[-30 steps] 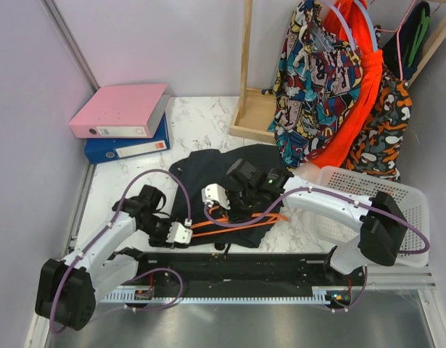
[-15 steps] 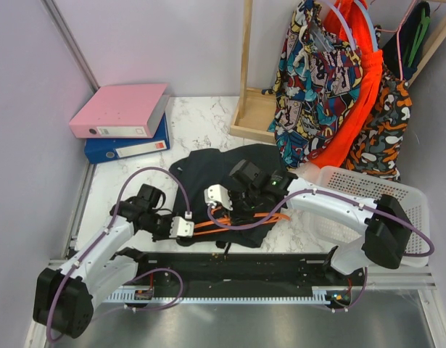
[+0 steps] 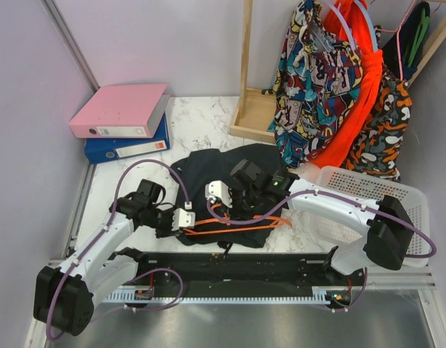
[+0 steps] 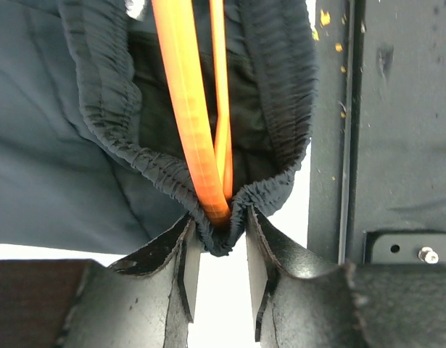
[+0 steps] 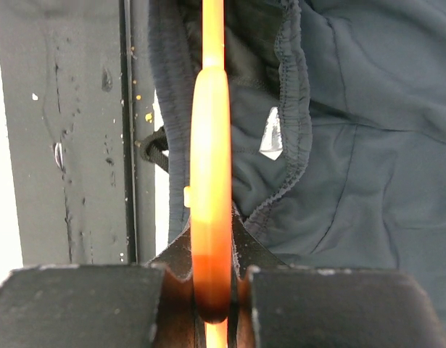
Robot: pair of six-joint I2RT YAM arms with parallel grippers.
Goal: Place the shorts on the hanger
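The black shorts lie crumpled on the marble table. The orange hanger lies across their near edge, partly inside the waistband. My left gripper is shut on the gathered waistband of the shorts, and the hanger's end is tucked in the fold right at my fingertips. My right gripper is shut on the hanger's bar, which runs straight between the jaws. The shorts' fabric lies just to its right.
A pink binder lies on a blue one at the back left. A white basket stands to the right. A wooden rack holds colourful garments at the back. A black rail runs along the near edge.
My left gripper has moved away from the near edge, pulling the waistband with it. The hanger has swung flatter, its left end still at my left gripper. My right gripper barely shifted.
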